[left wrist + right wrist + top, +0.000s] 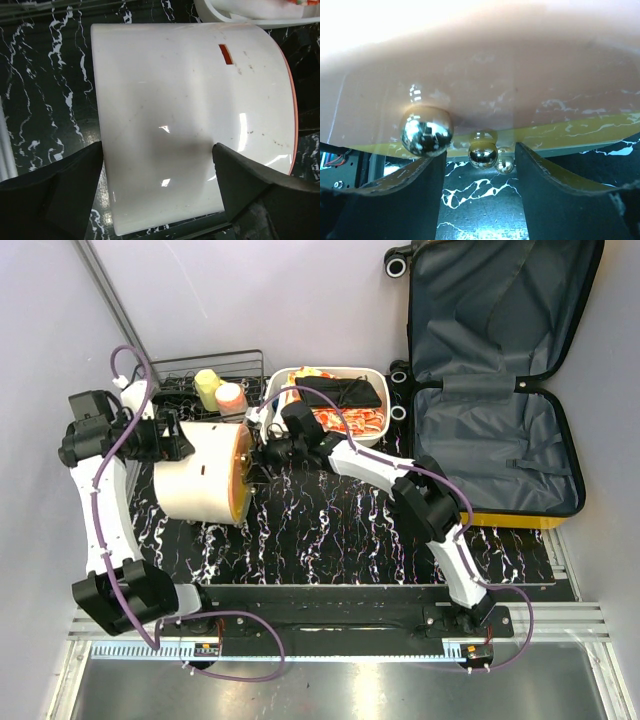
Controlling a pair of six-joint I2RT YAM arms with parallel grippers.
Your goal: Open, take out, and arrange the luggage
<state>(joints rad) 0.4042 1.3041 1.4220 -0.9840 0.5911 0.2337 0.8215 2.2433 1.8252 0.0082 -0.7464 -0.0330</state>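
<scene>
The luggage [495,430] lies open at the right, grey lining up and a yellow shell edge along its near side. A cream round container [200,475] lies on its side on the mat, its orange lid [240,475] facing right. My left gripper [170,437] hovers over the container's cream wall [190,100], open [158,165], its fingers wide apart over the wall. My right gripper [262,452] is at the lid [520,75], open [480,170], with a small chrome knob [483,155] between its fingers, untouched. A bigger chrome knob [426,131] sits over the left finger.
A white tray [378,372] holding a black pouch and orange packets stands behind the right gripper; its rim [250,15] shows in the left wrist view. A wire rack [210,365] with a yellow bottle [207,388] and a pink one [231,398] is behind the container. A black marbled mat [330,530] covers the table.
</scene>
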